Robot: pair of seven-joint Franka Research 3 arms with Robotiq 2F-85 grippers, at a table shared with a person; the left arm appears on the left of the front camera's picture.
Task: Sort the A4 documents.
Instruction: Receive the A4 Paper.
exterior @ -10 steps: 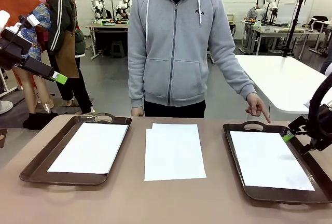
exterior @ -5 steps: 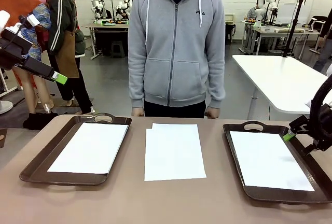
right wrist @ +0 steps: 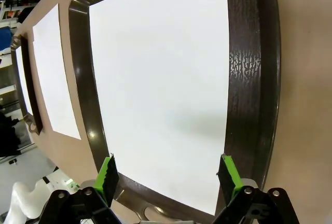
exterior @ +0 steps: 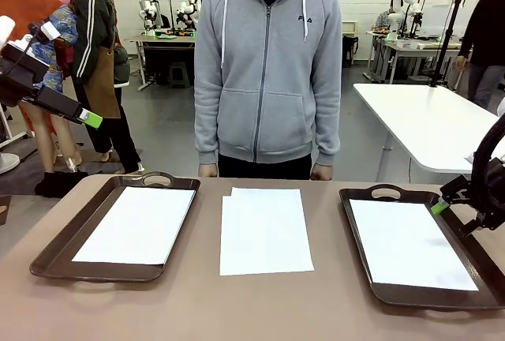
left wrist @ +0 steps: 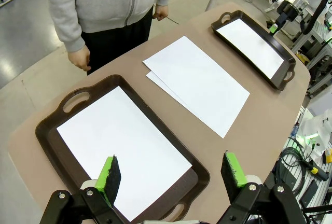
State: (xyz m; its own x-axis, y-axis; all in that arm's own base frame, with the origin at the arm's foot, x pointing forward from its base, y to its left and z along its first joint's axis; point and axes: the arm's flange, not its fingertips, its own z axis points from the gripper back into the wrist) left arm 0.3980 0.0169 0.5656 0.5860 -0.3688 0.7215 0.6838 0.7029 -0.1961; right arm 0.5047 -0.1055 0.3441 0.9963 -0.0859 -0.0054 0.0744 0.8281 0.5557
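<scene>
High above the left tray, the left gripper pointed down, jaws wide open and empty. The right gripper hovered low over the paper in the right tray, also open.

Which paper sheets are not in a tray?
The middle sheets, directly on the table; the left sheet lies in the left tray, the right sheet in the right tray.

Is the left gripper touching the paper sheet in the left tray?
Apart. The front view shows the left gripper raised high above the table, with open floor seen between it and the paper sheet lying in the left tray.
</scene>
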